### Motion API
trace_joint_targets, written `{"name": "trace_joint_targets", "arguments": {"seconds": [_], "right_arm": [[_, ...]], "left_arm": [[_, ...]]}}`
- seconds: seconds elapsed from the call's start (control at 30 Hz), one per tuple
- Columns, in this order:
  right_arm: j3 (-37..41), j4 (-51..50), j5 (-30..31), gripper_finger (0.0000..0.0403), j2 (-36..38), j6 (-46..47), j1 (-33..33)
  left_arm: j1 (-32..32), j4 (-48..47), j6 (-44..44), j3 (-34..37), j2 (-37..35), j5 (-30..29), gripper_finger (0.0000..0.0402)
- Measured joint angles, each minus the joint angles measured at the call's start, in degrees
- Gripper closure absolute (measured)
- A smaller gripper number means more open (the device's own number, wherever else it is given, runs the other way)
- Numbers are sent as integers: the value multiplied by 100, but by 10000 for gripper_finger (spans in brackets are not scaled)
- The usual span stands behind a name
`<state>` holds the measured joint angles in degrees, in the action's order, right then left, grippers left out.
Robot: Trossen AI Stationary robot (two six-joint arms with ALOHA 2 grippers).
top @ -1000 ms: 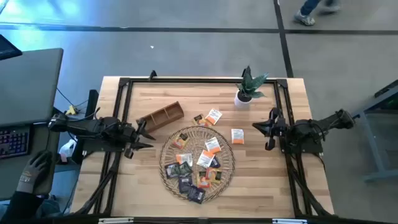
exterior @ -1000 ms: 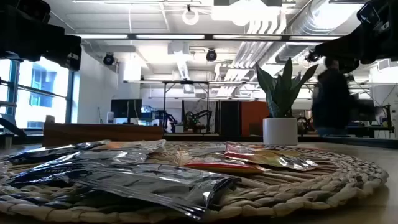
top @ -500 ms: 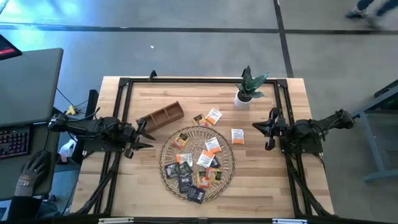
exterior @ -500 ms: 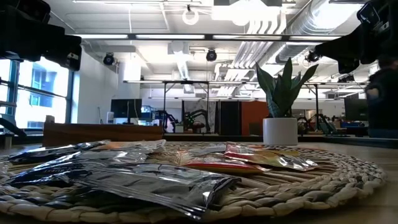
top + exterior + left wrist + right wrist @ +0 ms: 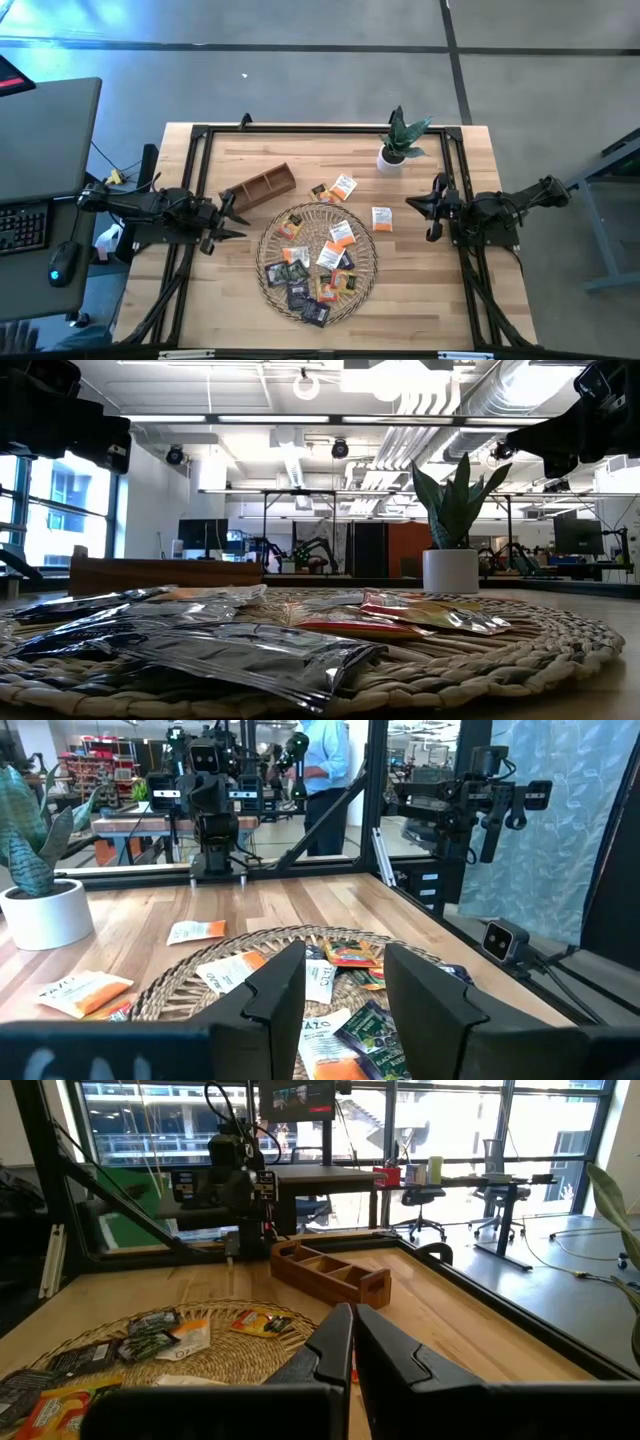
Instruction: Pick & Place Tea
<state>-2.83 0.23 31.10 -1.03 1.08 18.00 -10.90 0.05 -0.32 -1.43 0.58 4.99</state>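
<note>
Your tea (image 5: 318, 262) sits mostly heaped on the wicker tray (image 5: 268, 272) at mid-surface, dark sachets toward the near edge, orange-and-white ones above them. A few lie loose on the surface (image 5: 430, 310) itself: two just past the tray's far rim (image 5: 338, 188) and one off to its right (image 5: 381, 218). Those strays look like the easiest first picks, since nothing from the heap overlaps them.

The box (image 5: 260, 186) lies angled just beyond the tray on the left side, compartments facing up and, as far as you can see, empty. That reads as your likely drop point, so the job looks barely begun.

Your left end effector (image 5: 234, 212) hovers beside the tray's left rim, fingers partly open and empty, close to both box and pile. Your right end effector (image 5: 423, 212) hangs right of the loose sachet, fingers pinched narrow, holding nothing.

Plant (image 5: 398, 140) stands at the far right; keep clear of it when you reach.
</note>
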Motion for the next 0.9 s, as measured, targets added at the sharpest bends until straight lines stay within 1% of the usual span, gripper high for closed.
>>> {"name": "trace_joint_targets", "arguments": {"seconds": [0.1, 0.23, 0.4, 0.9], "right_arm": [[0, 0, 0, 391, 0, 2, 1], [0, 2, 0, 391, 0, 0, 2], [0, -10, -1, 391, 0, 0, 1], [0, 0, 0, 391, 0, 0, 0]], "left_arm": [[5, 14, 0, 0, 6, 2, 266], [1, -29, -2, -2, 307, -58, 266], [2, -25, -2, -4, 383, -77, 266], [2, -18, -2, -4, 369, -107, 266]]}}
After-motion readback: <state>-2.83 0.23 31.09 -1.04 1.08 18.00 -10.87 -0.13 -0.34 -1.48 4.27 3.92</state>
